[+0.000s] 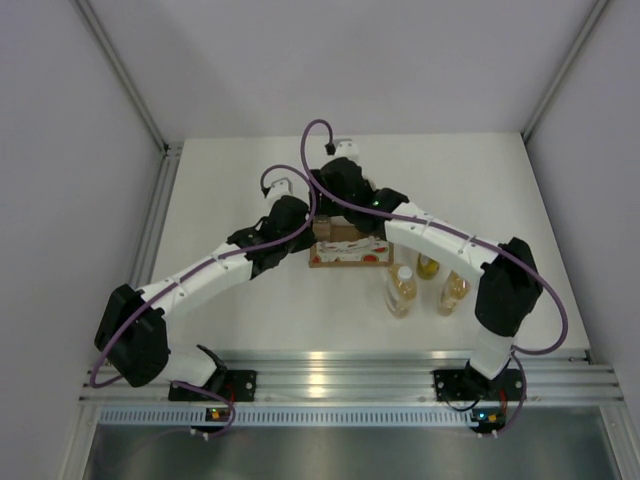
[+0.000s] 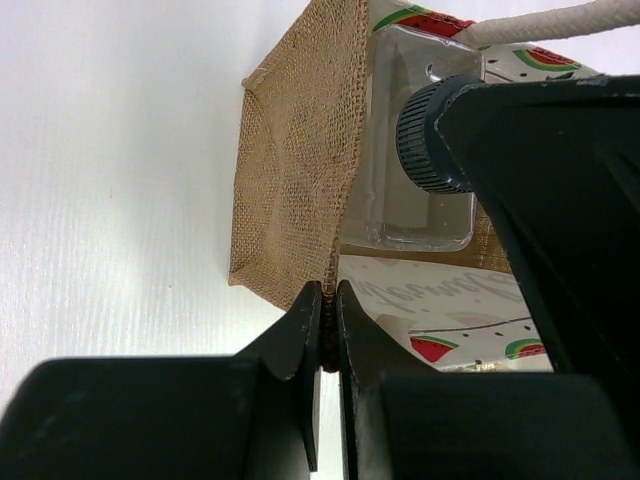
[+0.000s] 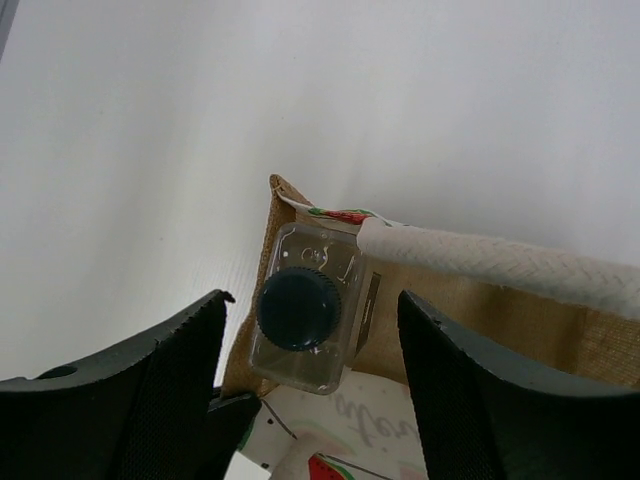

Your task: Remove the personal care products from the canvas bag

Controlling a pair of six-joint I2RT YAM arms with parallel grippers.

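The bag (image 1: 345, 250) sits on the table (image 1: 230, 170) between my two arms. The one bottle (image 3: 310, 372) left in it stands upright against an end wall, its dark cap (image 3: 298, 308) facing my right wrist camera. Three other bottles (image 1: 403, 290) are out on the table just beside the bag. My left gripper (image 2: 327, 295) is pinched shut on the rim of the bag at that same end, which should stop the bag rising with the bottle. My right gripper (image 3: 312, 300) hangs over the cap about half open, with a finger on each side and nothing in its grasp. To do this well I would come straight down, clear of the rope handle (image 3: 480, 260) and the cloth wall. Then I would close on the cap and lift vertically while the left pins the bag. The bottle looks smooth, so I judge the ribbed cap the surer hold.
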